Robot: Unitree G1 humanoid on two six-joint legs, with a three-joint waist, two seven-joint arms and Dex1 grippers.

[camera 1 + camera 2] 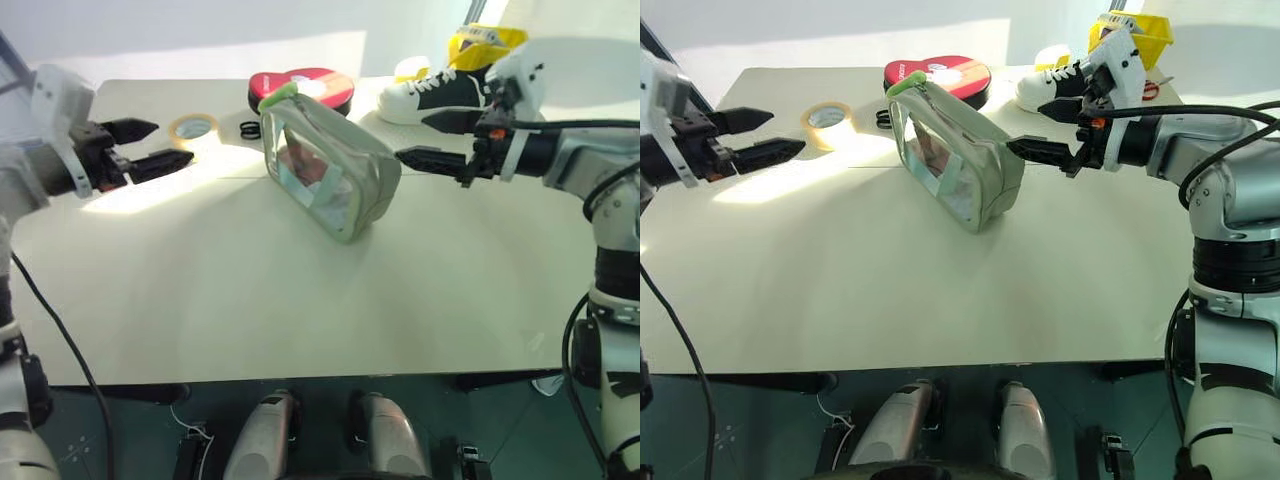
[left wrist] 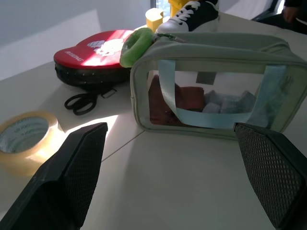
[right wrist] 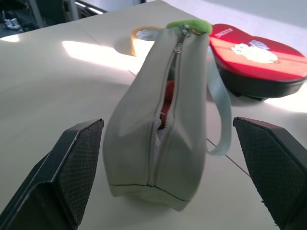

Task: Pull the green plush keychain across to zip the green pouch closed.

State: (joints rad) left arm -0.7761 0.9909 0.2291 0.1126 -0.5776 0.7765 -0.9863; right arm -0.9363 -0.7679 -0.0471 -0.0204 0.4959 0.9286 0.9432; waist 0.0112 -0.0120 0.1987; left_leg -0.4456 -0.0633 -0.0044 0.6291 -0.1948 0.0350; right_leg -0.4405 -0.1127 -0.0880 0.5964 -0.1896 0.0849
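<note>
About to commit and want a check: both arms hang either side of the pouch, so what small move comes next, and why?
Probably ease the right gripper toward the green plush keychain, its fingers open. The zipper gapes along the top of the green pouch, with the keychain at the far end near the red tin. Neither it nor the open left gripper touches the pouch.

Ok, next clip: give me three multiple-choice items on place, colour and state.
1. The lime-green fuzzy keychain sits at the pale green clear-sided pouch's end:
A nearest the red heart-shaped tin
B nearest the robot
C mid-zipper

2. The tape roll is:
A blue
B yellowish
C black

3. The pouch's zipper is:
A fully closed
B partly open
C hidden

Key: 1 A, the charm lies beside the tin; 2 B, a pale yellow ring; 3 B, the right wrist view shows red contents through a gap.
</note>
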